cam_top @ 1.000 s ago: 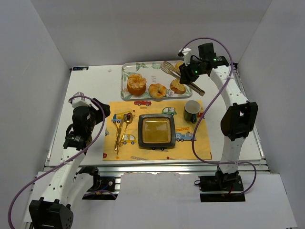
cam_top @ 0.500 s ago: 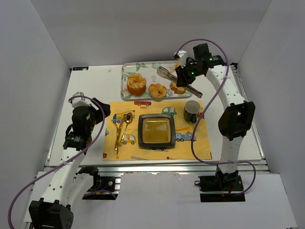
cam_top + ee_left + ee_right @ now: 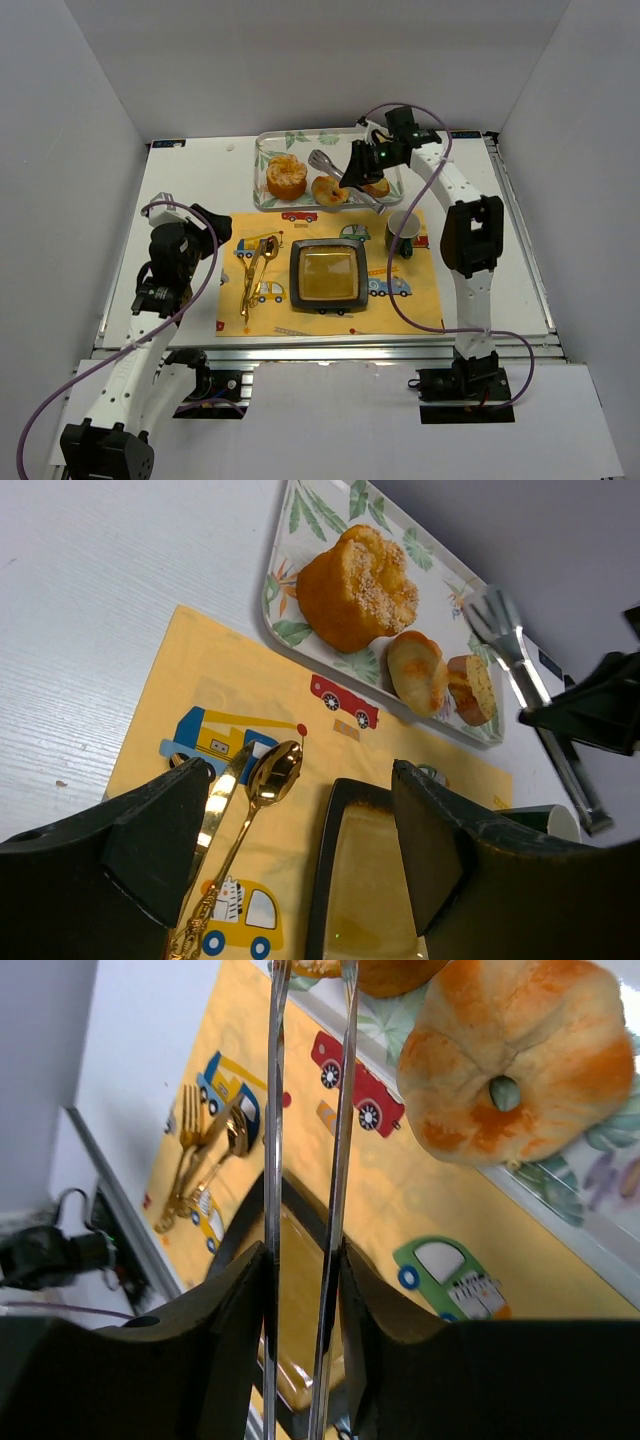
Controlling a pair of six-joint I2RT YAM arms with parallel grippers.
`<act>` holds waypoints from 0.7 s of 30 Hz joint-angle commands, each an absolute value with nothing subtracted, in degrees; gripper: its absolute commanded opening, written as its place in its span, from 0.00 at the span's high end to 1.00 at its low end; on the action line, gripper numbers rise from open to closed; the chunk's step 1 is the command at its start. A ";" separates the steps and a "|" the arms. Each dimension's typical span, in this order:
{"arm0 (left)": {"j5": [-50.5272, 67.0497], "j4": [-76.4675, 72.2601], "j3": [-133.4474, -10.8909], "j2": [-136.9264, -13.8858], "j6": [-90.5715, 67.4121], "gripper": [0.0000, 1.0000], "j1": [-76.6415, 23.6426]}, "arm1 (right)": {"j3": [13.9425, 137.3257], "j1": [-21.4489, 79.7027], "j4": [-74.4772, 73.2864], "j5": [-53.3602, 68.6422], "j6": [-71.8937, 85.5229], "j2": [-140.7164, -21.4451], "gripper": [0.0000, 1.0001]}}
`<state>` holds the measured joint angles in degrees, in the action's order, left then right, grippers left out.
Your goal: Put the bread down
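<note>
The bread (image 3: 286,176), a lumpy golden bun with a sugary top, sits at the left end of the leaf-patterned tray (image 3: 270,145). It also shows in the left wrist view (image 3: 355,585), and its edge shows in the right wrist view (image 3: 390,972). My right gripper (image 3: 367,165) is shut on metal tongs (image 3: 330,165), whose open tips hang above the tray between the bread and the glazed ring pastry (image 3: 330,190). In the right wrist view the gripper (image 3: 305,1260) clamps both tong arms (image 3: 345,1110). My left gripper (image 3: 205,235) is open and empty over the mat's left edge (image 3: 300,850).
A small brown slice (image 3: 376,186) lies right of the ring pastry. A dark square plate (image 3: 327,274) sits mid-mat on the yellow placemat (image 3: 420,300). Gold cutlery (image 3: 255,272) lies at the mat's left. A green mug (image 3: 403,232) stands at its right.
My right arm has swung left across the tray with the tongs, from the tray's right end to above the ring pastry, tips nearer the bread. The left arm has not moved.
</note>
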<state>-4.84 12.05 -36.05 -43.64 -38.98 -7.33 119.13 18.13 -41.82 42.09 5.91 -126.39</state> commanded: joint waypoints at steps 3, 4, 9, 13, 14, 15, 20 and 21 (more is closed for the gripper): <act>-5.45 11.87 -36.83 -41.66 -41.22 0.17 -7.29 | 122.87 18.28 -29.99 48.25 23.18 -129.46 0.59; -5.54 11.87 -37.00 -41.66 -41.31 0.17 -7.29 | 123.74 18.28 -29.27 48.25 24.25 -130.07 0.58; -5.80 12.56 -37.44 -42.19 -41.40 0.17 -7.29 | 124.54 18.28 -26.55 48.25 28.21 -132.71 0.55; -5.89 12.74 -37.44 -42.63 -41.31 0.17 -7.21 | 124.19 18.28 -24.96 47.64 30.32 -133.77 0.52; -5.89 12.83 -37.44 -42.71 -41.31 0.17 -7.29 | 124.45 18.28 -24.96 46.94 30.41 -134.12 0.52; -5.89 12.75 -37.35 -42.71 -41.31 0.17 -7.21 | 124.45 18.28 -24.87 46.67 30.32 -134.12 0.52; -5.98 12.66 -37.00 -42.63 -41.40 0.17 -7.29 | 124.45 18.28 -24.96 45.70 29.97 -135.08 0.50; -5.98 12.83 -36.91 -42.63 -41.40 0.17 -7.21 | 124.37 18.28 -24.96 45.44 29.97 -135.35 0.50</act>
